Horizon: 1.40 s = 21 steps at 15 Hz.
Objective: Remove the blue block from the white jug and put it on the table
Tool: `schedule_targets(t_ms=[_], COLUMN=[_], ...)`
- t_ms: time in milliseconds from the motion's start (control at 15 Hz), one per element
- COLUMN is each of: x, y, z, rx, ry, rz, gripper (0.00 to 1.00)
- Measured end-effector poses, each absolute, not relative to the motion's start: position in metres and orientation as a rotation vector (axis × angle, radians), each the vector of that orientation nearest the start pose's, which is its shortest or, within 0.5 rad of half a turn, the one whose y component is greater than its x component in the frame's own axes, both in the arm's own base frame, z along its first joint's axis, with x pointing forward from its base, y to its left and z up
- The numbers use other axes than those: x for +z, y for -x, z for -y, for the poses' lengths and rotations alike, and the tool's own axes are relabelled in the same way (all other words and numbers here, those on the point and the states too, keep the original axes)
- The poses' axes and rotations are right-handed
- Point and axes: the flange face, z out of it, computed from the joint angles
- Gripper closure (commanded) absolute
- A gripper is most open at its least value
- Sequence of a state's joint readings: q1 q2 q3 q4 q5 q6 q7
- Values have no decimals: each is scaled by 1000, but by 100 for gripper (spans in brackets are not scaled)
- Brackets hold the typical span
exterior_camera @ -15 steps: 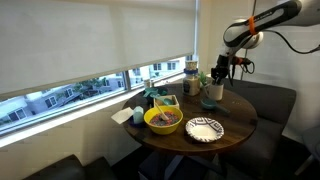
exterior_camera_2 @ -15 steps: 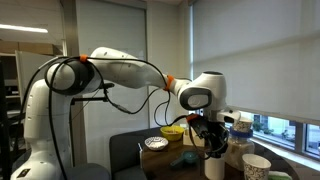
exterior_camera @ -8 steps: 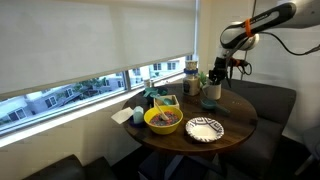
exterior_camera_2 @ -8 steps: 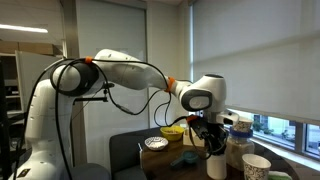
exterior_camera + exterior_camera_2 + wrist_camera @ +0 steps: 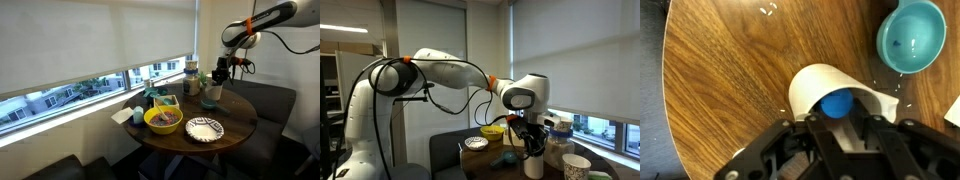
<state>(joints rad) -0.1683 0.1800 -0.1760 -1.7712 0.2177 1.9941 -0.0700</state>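
In the wrist view the white jug (image 5: 805, 85) stands on the round dark brown wooden table (image 5: 720, 80). The blue block (image 5: 836, 102) lies inside its mouth. My gripper (image 5: 842, 118) is right over the jug's opening. Its two black fingers sit on either side of the blue block and look closed on it. In both exterior views the gripper (image 5: 218, 72) (image 5: 532, 145) hangs just above the jug (image 5: 211, 93) (image 5: 534, 165), near the table's (image 5: 235, 120) edge. The block is hidden in both exterior views.
A teal bowl (image 5: 912, 35) sits on the table close to the jug. A yellow bowl (image 5: 163, 120), a patterned plate (image 5: 204, 129) and jars by the window share the table. A pale cup (image 5: 576, 167) stands near the jug. The table edge curves close by.
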Motion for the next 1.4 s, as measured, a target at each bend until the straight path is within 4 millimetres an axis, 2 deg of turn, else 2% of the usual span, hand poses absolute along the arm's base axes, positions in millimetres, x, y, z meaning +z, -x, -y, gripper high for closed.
schedule_targets(t_ms=[200,467,667,867,1000,1200,1267,1400], x=[478,532,573,596,590,559,550,538], y=[-587,-584,-575,-571,-574,-590,-596,-607], z=[202,211,205,188,168,128,114,90], rx=[-179,-359,-493,-572,-524,-376,-327,-268], ry=[2937,2923,2868,2788,2731,2669,2661,2645], rz=[-548,-535,-434,-272,-157,6,67,182], gripper=[90,90,90,90,90,90,65,65])
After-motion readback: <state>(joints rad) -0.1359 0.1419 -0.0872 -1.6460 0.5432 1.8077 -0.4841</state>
